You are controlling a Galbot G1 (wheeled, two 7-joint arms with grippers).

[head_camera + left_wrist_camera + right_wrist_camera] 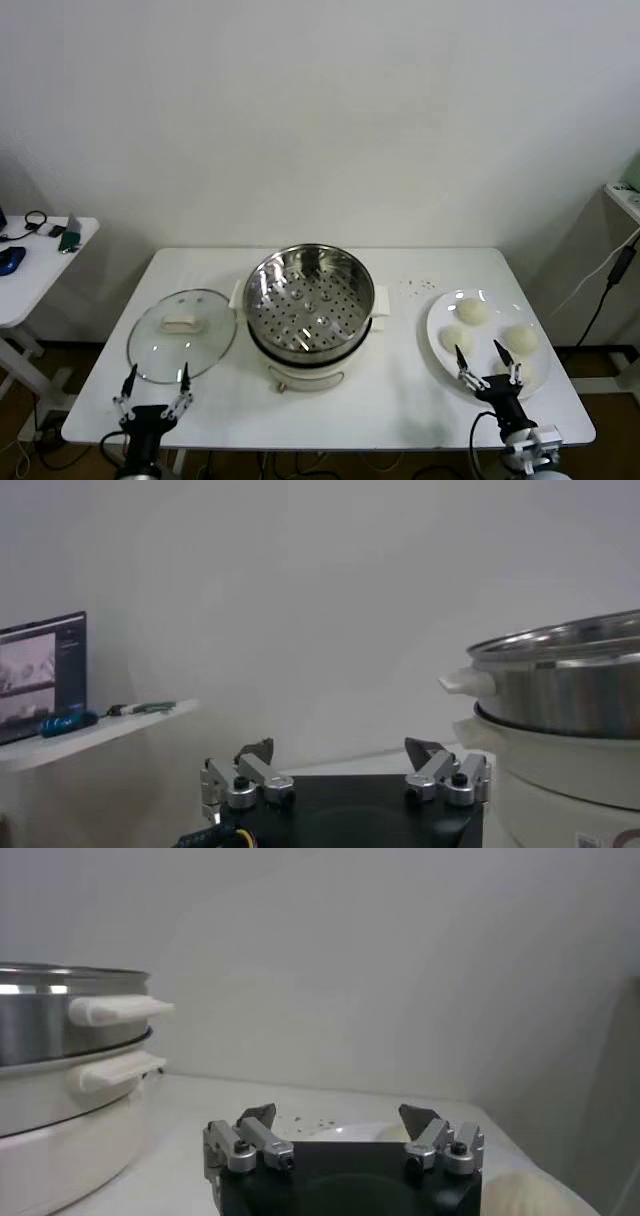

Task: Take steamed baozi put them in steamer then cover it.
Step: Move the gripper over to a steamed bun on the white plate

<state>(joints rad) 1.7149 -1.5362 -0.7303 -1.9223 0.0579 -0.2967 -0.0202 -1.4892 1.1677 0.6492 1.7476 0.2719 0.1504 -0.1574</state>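
Steamer [310,305] mid-table, uncovered and empty, ready for loading; lid [182,334] flat just to its left, plate [437,335] of buns [471,312] to its right. Right gripper [488,363] spread wide over the plate's near edge, holding nothing, apparently lined up for a first bun. Left gripper [155,386] likewise wide and empty at the lid's near rim, presumably waiting to cover.
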